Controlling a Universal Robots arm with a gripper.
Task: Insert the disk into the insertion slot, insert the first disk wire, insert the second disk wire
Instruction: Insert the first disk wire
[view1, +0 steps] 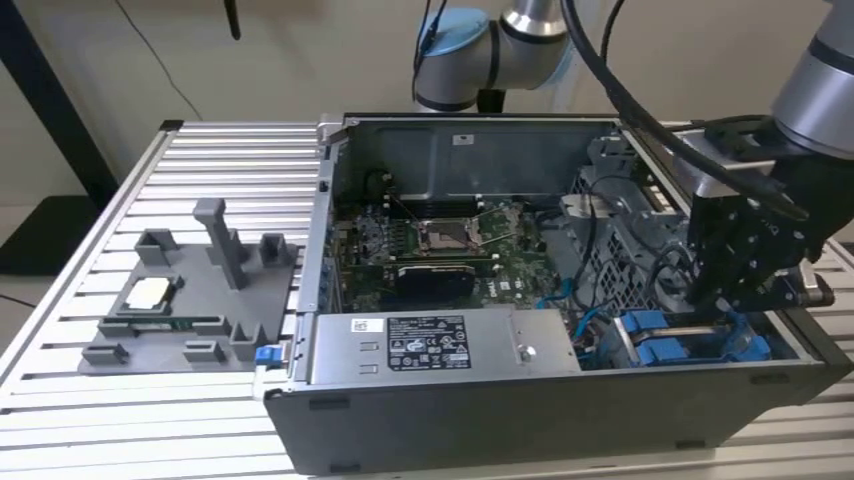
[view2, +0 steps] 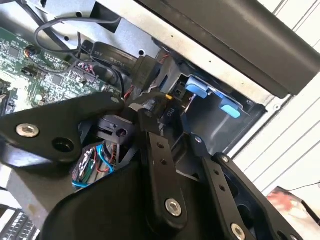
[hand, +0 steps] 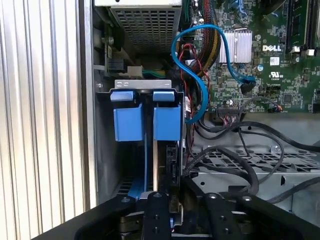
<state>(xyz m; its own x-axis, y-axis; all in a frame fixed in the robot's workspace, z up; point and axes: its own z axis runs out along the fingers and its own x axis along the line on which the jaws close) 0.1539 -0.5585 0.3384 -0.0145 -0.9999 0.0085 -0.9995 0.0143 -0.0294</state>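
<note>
The disk stands on edge in the insertion slot at the case's corner on the exterior view's right, and its blue frame (view1: 663, 335) (hand: 166, 122) shows there. A second blue frame (hand: 129, 122) sits beside it. My gripper (view1: 727, 300) hangs right over this bay. In both wrist views its black fingers (view2: 150, 135) are part open. A thin blue plastic edge runs down between the two frames.
A grey power-supply box (view1: 427, 345) with a white sticker lies along the case's front wall beside the bay. The motherboard (view1: 441, 245) fills the case floor, with a looping blue cable (hand: 200, 75) and black cable bundles near the bay. A grey fixture (view1: 187, 300) sits on the slatted table.
</note>
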